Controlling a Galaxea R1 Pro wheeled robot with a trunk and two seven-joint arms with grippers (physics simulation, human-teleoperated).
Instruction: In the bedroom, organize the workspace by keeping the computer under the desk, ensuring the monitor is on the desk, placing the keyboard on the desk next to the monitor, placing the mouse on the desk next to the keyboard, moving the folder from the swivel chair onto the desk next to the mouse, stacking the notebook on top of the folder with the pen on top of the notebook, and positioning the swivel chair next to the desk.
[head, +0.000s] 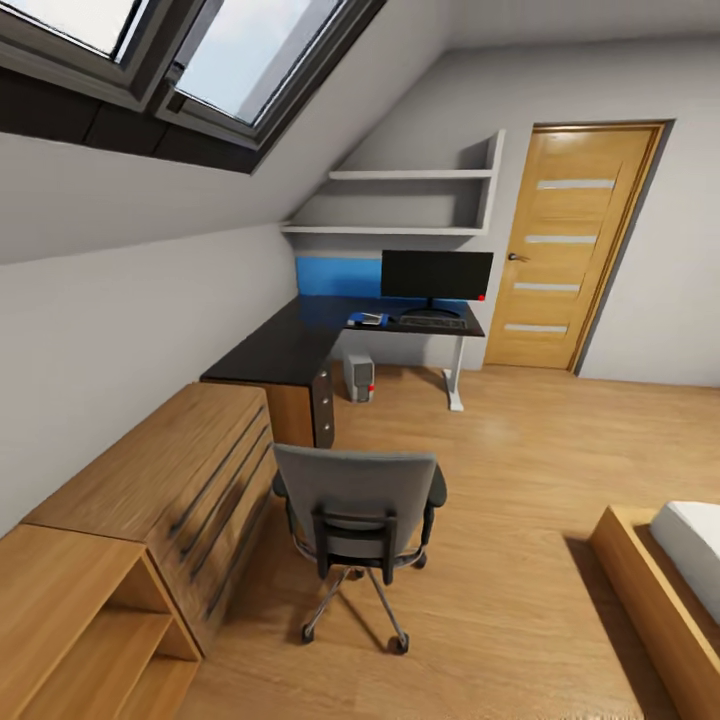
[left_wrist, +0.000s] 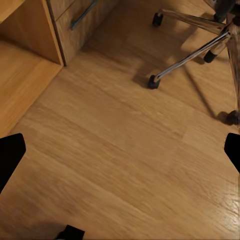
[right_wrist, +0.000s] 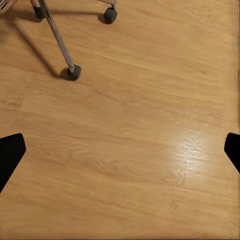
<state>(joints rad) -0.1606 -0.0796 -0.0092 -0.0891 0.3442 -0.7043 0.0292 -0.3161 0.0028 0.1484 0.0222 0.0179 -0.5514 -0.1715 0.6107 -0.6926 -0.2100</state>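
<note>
The black desk (head: 290, 345) stands in the far corner. On it the monitor (head: 436, 275) is upright with the keyboard (head: 432, 322) in front of it. Small flat items (head: 366, 320) lie left of the keyboard, too small to tell apart. The computer (head: 359, 377) stands on the floor under the desk. The swivel chair (head: 358, 503) is mid-floor with its back toward me, which hides its seat and the folder. Its chrome legs (left_wrist: 192, 55) and a castor (right_wrist: 73, 72) appear near my arms. My left gripper (left_wrist: 120, 150) and right gripper (right_wrist: 120, 150) hang open over bare floor.
A light-wood drawer chest (head: 170, 480) and open shelf unit (head: 80, 630) line the left wall under the sloped ceiling. A bed corner (head: 660, 570) sits at right. A wooden door (head: 575, 245) is beyond the desk. Wall shelves (head: 400, 200) hang above the monitor.
</note>
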